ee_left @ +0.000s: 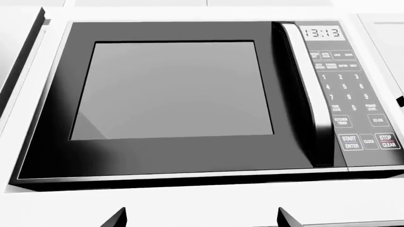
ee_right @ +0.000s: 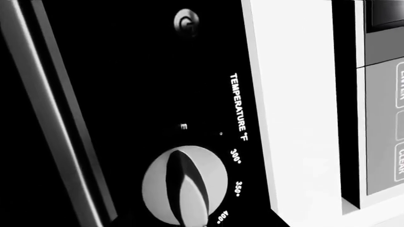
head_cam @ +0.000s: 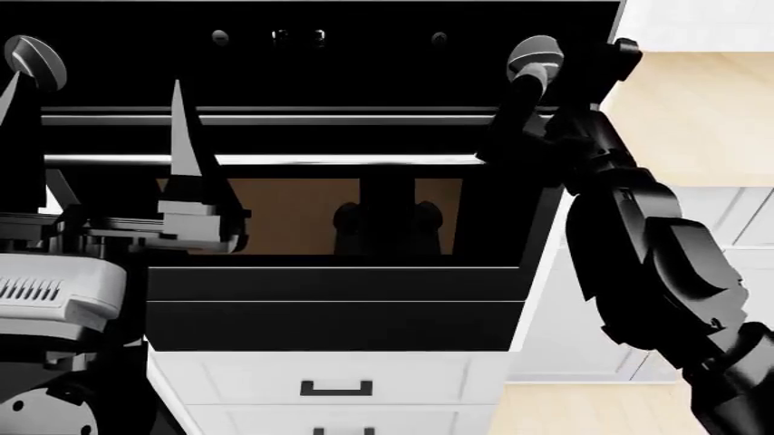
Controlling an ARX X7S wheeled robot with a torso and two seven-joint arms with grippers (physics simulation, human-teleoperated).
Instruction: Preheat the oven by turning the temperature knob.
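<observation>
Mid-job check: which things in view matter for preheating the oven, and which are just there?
For the job:
oven
temperature knob, the dial beside the TEMPERATURE marks
right gripper, at that knob

Just there:
microwave
other dial
white drawers
left gripper

You are facing the oven [head_cam: 339, 281], with its bar handle [head_cam: 266, 116] running across just below the control panel. The temperature knob [head_cam: 534, 56] is sitting at the panel's right end, a second dial [head_cam: 33, 58] at the left end. Drawers [head_cam: 333, 390] are lying beneath the oven. The microwave [ee_left: 183, 99] is filling your left wrist view, keypad [ee_left: 350, 90] beside its door handle.
</observation>
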